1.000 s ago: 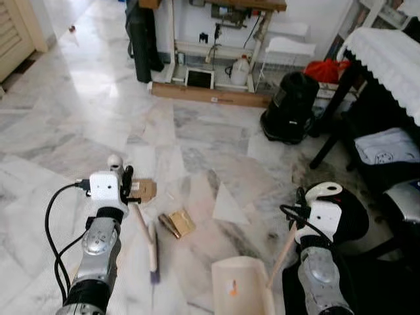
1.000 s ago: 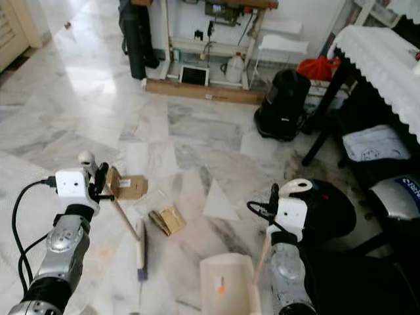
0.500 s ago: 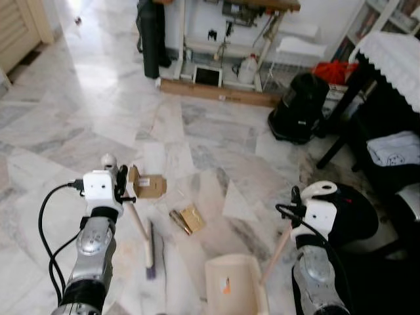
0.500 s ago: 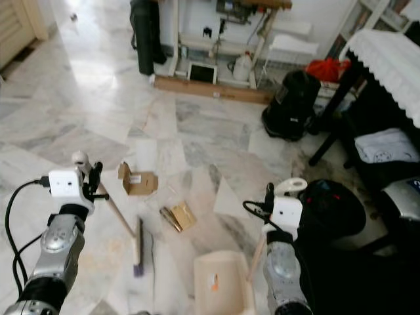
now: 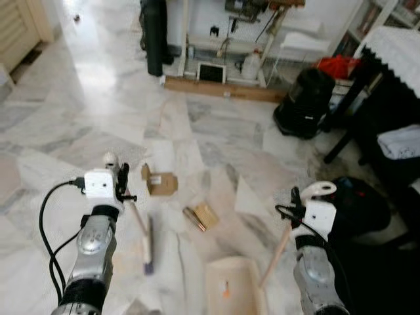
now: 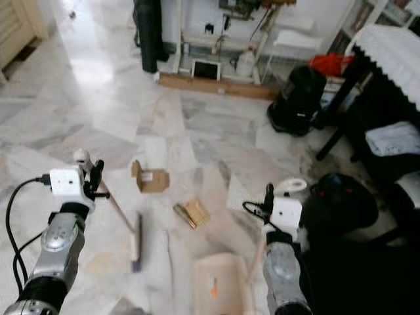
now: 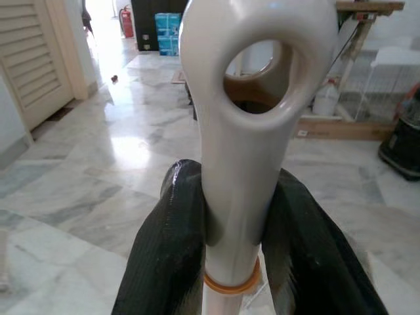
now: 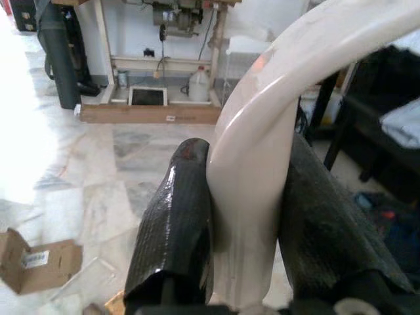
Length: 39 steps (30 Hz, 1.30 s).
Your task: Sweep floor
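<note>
My left gripper (image 7: 230,256) pinches the broom (image 5: 148,244) handle, head on the floor at 7 o'clock, my right gripper (image 8: 246,216) pinches the dustpan (image 5: 231,289) handle at 6 o'clock; sweeping too wide, I judge, could scatter the box (image 5: 161,183) at 8 o'clock.
</note>
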Available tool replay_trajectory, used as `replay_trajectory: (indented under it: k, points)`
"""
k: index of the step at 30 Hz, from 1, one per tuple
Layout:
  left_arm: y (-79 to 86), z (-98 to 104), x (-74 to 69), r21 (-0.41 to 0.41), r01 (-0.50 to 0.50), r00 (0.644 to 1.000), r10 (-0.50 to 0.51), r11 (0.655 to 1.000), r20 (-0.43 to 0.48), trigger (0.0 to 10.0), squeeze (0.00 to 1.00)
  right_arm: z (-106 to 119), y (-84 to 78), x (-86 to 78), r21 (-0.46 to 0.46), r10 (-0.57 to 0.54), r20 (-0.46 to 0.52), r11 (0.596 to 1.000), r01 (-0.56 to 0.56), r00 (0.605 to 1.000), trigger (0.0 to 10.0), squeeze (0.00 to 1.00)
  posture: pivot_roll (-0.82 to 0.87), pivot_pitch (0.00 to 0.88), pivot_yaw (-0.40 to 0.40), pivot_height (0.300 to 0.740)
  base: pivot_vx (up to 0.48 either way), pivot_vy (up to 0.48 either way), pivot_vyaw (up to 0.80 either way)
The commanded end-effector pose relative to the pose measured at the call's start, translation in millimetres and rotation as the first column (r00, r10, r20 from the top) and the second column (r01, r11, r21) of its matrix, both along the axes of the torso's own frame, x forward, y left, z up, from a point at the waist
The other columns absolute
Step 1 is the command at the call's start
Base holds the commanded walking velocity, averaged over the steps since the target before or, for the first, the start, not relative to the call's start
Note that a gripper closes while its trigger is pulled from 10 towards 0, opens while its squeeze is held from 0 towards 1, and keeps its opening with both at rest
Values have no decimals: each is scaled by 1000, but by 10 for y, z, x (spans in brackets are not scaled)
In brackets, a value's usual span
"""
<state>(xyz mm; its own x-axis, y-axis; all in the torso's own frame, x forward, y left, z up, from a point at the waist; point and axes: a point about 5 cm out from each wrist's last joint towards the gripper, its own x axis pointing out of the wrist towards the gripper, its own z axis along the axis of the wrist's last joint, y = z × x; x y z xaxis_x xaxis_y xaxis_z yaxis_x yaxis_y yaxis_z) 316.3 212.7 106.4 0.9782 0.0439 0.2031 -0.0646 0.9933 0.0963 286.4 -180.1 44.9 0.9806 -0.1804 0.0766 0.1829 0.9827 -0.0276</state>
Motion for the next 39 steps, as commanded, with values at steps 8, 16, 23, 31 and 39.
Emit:
replay_trajectory:
  k: [8,16,23,31,39]
  points:
    - [-160,13,20,-2,64,998,-64,998,2,10000,0,26,-111,-15,-20,-29,14,999,29,999,10000,0,135,133,-104,740,0,0,0]
    - [-167,12,21,0,71,997,-71,997,1,10000,0,31,-114,-13,-14,-29,19,999,29,999,10000,0,135,128,-102,740,138,0,0]
    - [-173,23,29,-1,77,997,-77,997,3,10000,0,35,-117,-13,-13,-29,22,999,30,999,10000,0,133,121,-102,740,0,0,0]
    - [-186,22,28,0,85,996,-85,996,3,10000,0,33,-117,-12,-12,-26,21,1000,27,999,10000,0,134,116,-101,740,79,0,0]
    - [-180,38,29,4,86,996,-86,996,10,10000,0,34,-110,-9,-10,-25,21,1000,25,999,10000,0,136,112,-100,740,121,0,0]
